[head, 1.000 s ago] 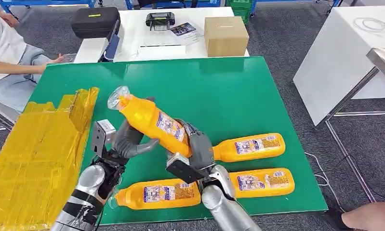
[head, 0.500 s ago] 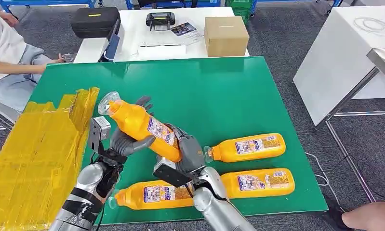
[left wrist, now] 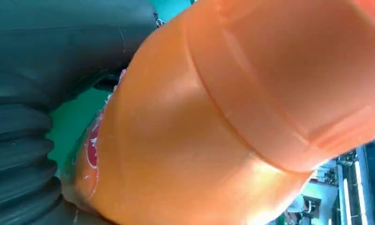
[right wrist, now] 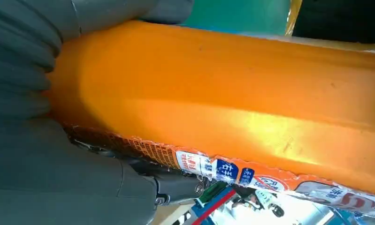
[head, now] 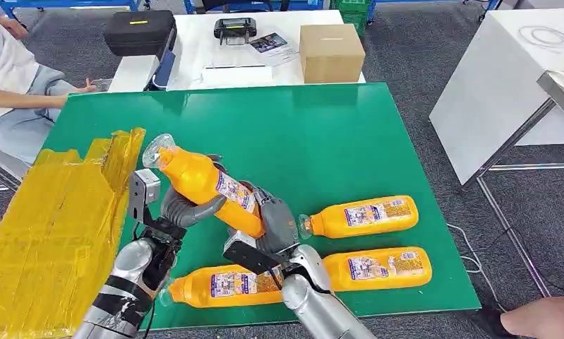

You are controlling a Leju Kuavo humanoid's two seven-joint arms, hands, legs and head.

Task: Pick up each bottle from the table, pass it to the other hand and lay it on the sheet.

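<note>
Right now both robot hands grip one orange bottle (head: 205, 185) above the green worktop (head: 349, 141): the left robot hand (head: 183, 208) wraps its middle, the right robot hand (head: 275, 222) clasps its base. Its clear cap points toward ten o'clock, at the yellow sheet (head: 53, 226); three more orange bottles (head: 367, 215) lie nearby.

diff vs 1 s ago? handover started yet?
The held orange bottle has shifted toward the yellow sheet and a little lower, carried by the right hand. The left hand has closed its fingers around the bottle's upper body; the right hand still grips its base, so no release yet. The three bottles lying on the green table stayed put.
</note>
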